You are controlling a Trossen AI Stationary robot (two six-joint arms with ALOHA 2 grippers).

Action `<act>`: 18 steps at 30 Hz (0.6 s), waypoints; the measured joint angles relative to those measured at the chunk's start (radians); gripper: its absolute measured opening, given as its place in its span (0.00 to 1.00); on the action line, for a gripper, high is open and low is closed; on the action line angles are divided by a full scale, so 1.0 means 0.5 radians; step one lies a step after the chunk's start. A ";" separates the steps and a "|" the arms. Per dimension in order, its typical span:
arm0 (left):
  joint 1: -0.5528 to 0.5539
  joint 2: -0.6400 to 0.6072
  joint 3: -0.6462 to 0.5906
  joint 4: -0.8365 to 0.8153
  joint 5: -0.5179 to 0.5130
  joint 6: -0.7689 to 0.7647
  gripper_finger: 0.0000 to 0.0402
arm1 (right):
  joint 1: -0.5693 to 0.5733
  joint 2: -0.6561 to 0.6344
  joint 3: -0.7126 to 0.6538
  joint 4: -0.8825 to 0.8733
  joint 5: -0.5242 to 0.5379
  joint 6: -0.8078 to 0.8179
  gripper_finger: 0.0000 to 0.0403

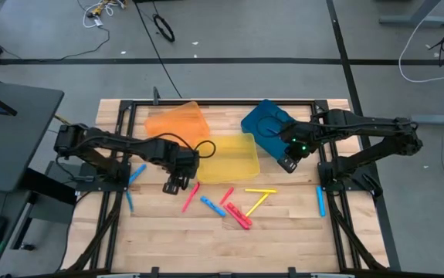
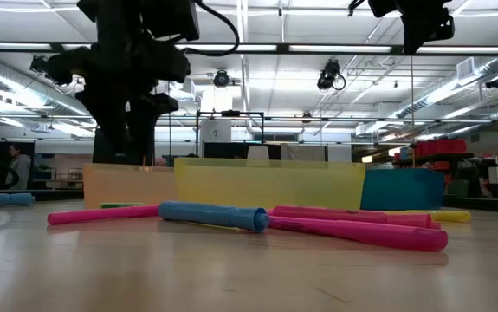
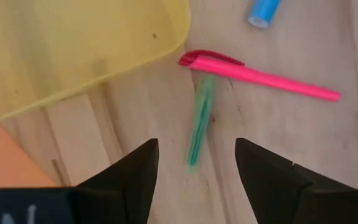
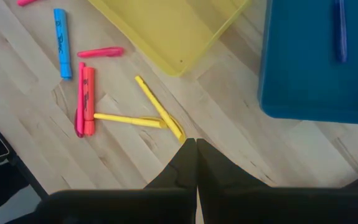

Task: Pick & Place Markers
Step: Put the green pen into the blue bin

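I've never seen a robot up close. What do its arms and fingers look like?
Both arms are black and jointed. The left arm carries a looping black cable, the right arm shows a small green light. Each gripper ends in two dark, wedge-shaped fingers.

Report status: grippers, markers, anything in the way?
Left gripper open above a blurred green marker, beside yellow tray. Right gripper shut, empty, near blue tray. Pink marker touches the green one.
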 joint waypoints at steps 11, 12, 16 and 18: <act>0.000 0.000 -0.322 0.367 0.036 0.020 0.55 | 0.000 0.000 0.000 -0.001 -0.002 0.031 0.01; 0.000 0.000 -0.356 0.412 0.036 0.020 0.55 | 0.000 0.000 0.000 -0.001 -0.003 0.032 0.01; -0.014 0.000 -0.439 0.524 0.040 0.020 0.55 | 0.000 0.000 0.000 -0.001 -0.042 0.032 0.01; -0.015 0.000 -0.456 0.536 0.041 0.020 0.55 | 0.000 0.000 0.000 -0.001 -0.049 0.042 0.01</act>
